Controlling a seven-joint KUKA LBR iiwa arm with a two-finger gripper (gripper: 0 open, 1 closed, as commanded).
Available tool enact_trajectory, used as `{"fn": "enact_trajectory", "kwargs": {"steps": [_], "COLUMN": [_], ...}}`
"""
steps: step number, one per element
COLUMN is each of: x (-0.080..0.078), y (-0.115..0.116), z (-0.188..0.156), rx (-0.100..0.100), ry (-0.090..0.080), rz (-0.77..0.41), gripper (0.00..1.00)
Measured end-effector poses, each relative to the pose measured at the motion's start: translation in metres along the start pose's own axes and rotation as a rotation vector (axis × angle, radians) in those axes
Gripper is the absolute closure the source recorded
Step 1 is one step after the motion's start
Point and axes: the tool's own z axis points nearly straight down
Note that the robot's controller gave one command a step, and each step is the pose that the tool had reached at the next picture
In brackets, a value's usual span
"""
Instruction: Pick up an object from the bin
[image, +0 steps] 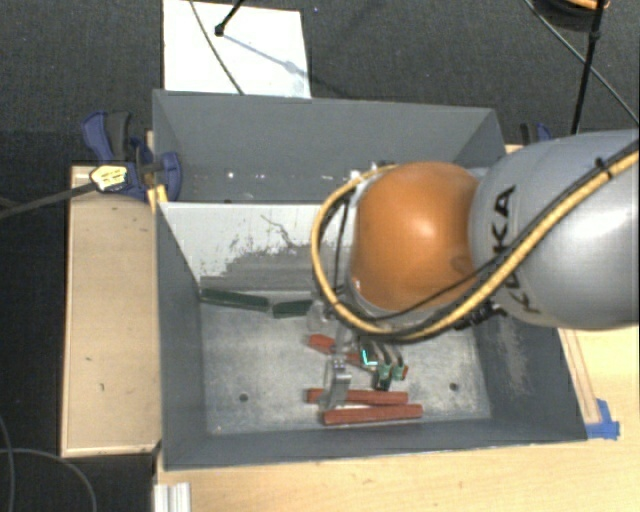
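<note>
1. Two red-brown sticks (368, 405) are lying side by side, almost touching, on the floor of the bin (250, 375). They are running left to right near the front wall, a little right of the middle.
2. The hand (340, 378) is hanging at the left end of those sticks, close above them or touching them; I cannot tell which. I also cannot tell whether it is standing wide or narrow, since the wrist is covering most of it.
3. A small red piece (320, 343) is lying just behind and left of the hand. A small green piece (386, 375) is lying just to the hand's right, at the edge of the wrist's shadow.
4. Black letters reading "KUKA" are showing in part on the grey arm (560, 240), which is coming in from the right.
5. The orange cover (415, 235) is hanging over the middle and right of the bin, hiding the floor beneath it. A yellow-and-black cable (318, 240) is looping round it.
6. A dark green stick (235, 297) is lying along the foot of the back slope on the left. A shorter green stick (290, 309) is lying just beside its right end, close to the hand.
7. The left half of the floor is lying open up to the left wall. Only a narrow strip of floor is separating the red-brown sticks from the front wall, and some open floor is showing between their right ends and the right wall.
</note>
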Motion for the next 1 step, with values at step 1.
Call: {"fn": "enact_trajectory", "kwargs": {"steps": [1], "x": [-0.0036], "y": [-0.0674], "z": [0.1489], "rx": [0.0], "ry": [-0.015], "rz": [-0.35], "gripper": [0.0]}}
